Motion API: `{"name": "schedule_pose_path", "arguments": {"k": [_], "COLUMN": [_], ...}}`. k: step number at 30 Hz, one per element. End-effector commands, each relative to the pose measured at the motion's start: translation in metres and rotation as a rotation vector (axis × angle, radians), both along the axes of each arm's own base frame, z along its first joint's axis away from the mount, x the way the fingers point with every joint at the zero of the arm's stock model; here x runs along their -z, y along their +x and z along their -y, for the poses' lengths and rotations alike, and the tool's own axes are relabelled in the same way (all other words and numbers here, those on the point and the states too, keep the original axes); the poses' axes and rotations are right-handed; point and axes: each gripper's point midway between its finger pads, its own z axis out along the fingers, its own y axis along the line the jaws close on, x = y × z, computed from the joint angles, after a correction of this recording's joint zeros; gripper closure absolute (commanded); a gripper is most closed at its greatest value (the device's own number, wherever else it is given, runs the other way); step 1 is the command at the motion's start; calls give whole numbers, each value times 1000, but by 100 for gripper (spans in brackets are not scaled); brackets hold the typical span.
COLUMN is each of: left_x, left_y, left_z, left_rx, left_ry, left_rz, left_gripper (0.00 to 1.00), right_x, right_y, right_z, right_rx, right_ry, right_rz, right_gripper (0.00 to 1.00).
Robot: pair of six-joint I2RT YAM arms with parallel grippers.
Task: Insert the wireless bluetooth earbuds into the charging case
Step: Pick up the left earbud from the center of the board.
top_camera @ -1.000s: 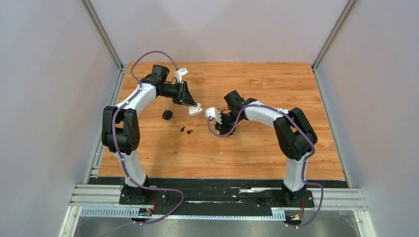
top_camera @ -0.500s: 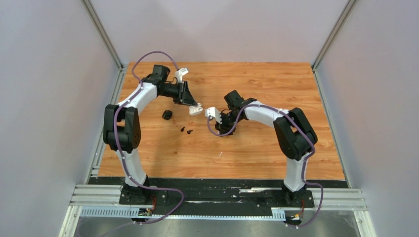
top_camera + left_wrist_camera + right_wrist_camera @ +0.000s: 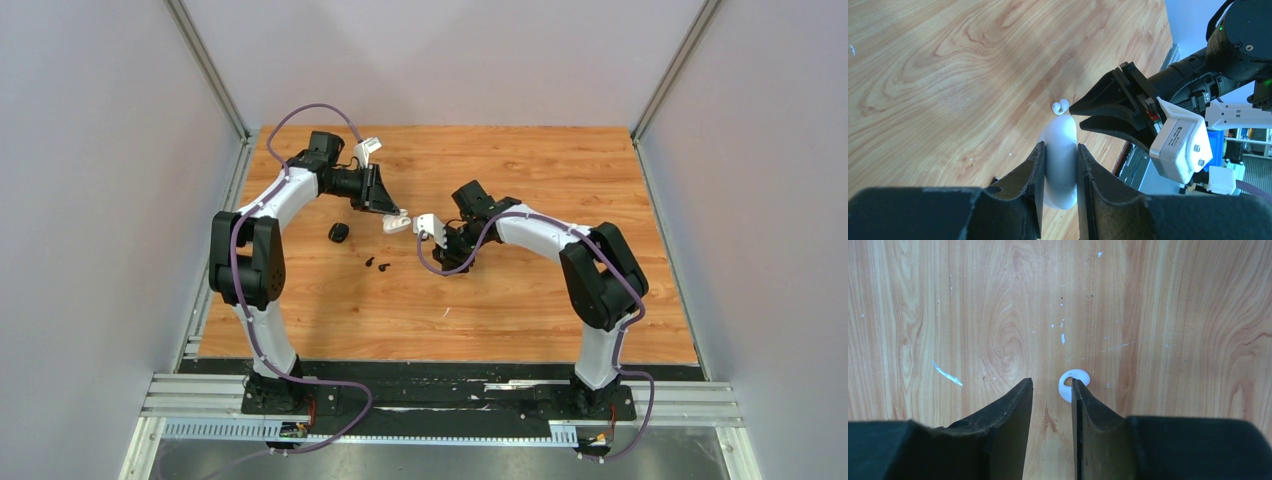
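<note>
The wooden table (image 3: 520,290) lies under me. My left arm (image 3: 275,200) reaches to its middle from the far left, and my right arm (image 3: 540,232) bends in from the right to meet it.

My left gripper (image 3: 1060,147) is clamped on the white case (image 3: 1062,167), one finger pressed to each of its flat sides, and holds it tilted above the wood. I cannot tell whether its lid is up.

My right gripper (image 3: 1052,382) slants down at the table, just beside the case, with its jaws a narrow gap apart and nothing between them.

A small black object (image 3: 339,232) sits on the table to the left of the case, near my left arm.

Two black earbuds (image 3: 377,265) lie close together on the wood, nearer my bases than the black object and apart from both grippers.

One white earbud (image 3: 1074,385) lies on the table at the tip of one right finger, outside the gap and partly hidden by that finger. From the left wrist it shows just past the case's far end.
</note>
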Motion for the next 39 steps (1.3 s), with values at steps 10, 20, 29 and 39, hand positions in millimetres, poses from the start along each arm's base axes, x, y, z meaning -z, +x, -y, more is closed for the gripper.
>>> {"name": "schedule_pose_path", "arguments": {"k": [10,20,29,39], "left_x": [-24,-21,-18,-16], "left_y": [5,5,9,12], "left_z": [1,0,1,2], "left_rx": [15,20,17,18], "left_ry": [-26,-18,-21,-23], "left_rz": [61,53,43,35], "left_gripper": [100,100,100,100], "right_x": [-6,5,16,27], "right_y": [2,6,8,9], "right_z": [-3,-2,1,7], "right_rx": [3,1,13,33], "right_ry": [-11,-37,-69,-110], "right_rz": [-18,-16,-26,-35], "right_gripper": [70,70,68,65]}}
